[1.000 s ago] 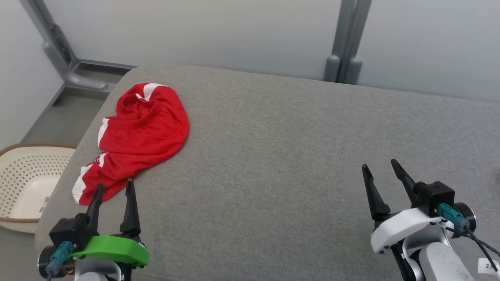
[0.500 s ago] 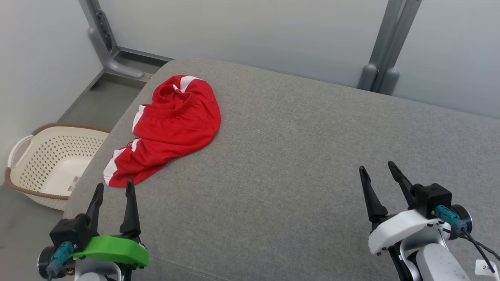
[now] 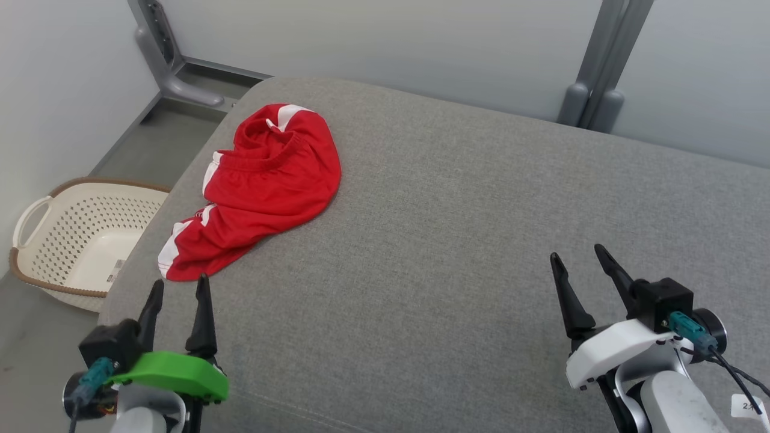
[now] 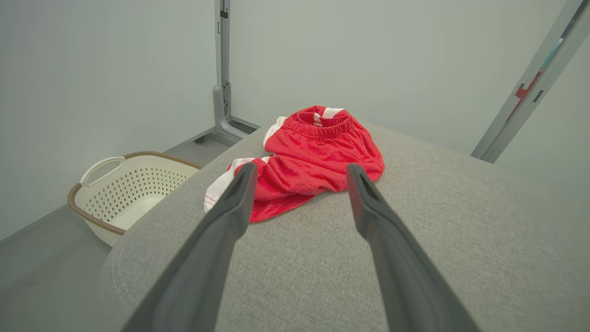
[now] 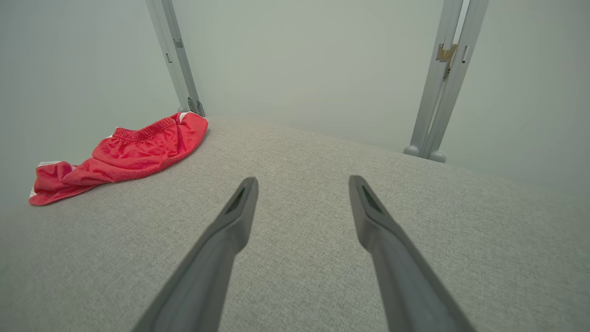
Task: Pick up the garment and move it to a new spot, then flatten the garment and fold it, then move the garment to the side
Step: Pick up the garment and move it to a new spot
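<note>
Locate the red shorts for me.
In the head view the red shorts lie crumpled on the grey cushion, near its far left corner, just ahead of the left gripper, with the laundry basket on the floor to their left.

**A:** Where is the garment?
**B:** The red garment (image 3: pixel 264 186), white-striped down its sides, lies crumpled on the far left part of the grey fabric bench (image 3: pixel 451 210).

**A:** And the claws?
**B:** The left claw (image 3: pixel 180 279), green-backed, is at the lower left. Its fingers are spread and its tips are just beside the garment's near hem. The right claw (image 3: pixel 575 251), white-backed, is at the lower right. It is spread too, empty, and well apart from the cloth.

**A:** Anything off the bench?
**B:** A cream perforated basket (image 3: pixel 102 180) with a brown rim stands on the floor to the left. Grey metal posts (image 3: pixel 601 60) stand by the pale wall behind.
</note>
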Controlling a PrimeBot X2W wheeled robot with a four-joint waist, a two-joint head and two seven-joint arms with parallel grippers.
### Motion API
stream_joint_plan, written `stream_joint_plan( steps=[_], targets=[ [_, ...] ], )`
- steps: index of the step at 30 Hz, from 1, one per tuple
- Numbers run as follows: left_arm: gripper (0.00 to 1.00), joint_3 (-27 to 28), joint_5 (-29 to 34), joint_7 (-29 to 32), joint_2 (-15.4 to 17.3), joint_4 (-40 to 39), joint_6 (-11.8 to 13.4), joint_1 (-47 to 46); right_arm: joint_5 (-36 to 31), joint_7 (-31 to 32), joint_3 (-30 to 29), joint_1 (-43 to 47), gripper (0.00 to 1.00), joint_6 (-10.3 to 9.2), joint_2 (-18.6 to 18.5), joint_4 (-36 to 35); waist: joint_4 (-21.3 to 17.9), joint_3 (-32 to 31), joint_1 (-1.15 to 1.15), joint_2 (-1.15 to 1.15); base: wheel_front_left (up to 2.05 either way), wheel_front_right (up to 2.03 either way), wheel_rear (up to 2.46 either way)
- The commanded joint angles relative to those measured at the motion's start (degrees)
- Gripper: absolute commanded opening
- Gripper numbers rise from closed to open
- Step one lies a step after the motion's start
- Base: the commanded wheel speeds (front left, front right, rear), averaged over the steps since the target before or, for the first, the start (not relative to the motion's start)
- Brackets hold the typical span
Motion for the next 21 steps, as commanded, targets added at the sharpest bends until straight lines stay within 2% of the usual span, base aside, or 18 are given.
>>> stream_joint_plan(
  steps=[1,5,6,12,16,21],
  targets=[
    [1.00,0.3,-1.5,0.5,0.6,1.2,-0.1,-2.6,-0.4,0.3,0.1,-1.2,1.00,-0.11,-0.6,-0.6,-0.6,1.8,0.00,0.00,0.00,0.00,0.00],
    [1.00,0.6,-3.7,2.1,1.7,5.8,0.0,-9.0,-1.1,1.5,0.6,-2.5,1.00,-0.11,-1.8,-2.0,-1.5,5.3,0.00,0.00,0.00,0.00,0.00],
    [1.00,1.0,-5.2,4.0,2.2,9.1,0.0,-12.4,-1.3,2.2,1.0,-3.4,1.00,-0.11,-2.5,-2.6,-2.2,7.1,0.00,0.00,0.00,0.00,0.00],
    [1.00,2.6,-9.5,9.5,3.3,18.4,0.0,-23.4,-2.3,4.2,2.1,-6.0,1.00,-0.11,-5.7,-5.6,-4.6,13.0,0.00,0.00,0.00,0.00,0.00],
    [1.00,3.9,-12.9,13.9,5.1,24.8,0.0,-30.0,-2.9,6.4,3.0,-7.7,1.00,-0.11,-7.7,-8.8,-6.7,17.5,0.00,0.00,0.00,0.00,0.00],
    [1.00,5.1,-14.3,15.5,7.5,29.8,0.1,-35.6,-3.2,7.9,3.2,-9.0,1.00,-0.11,-9.3,-12.5,-9.6,22.3,0.00,0.00,0.00,0.00,0.00]
  ],
)
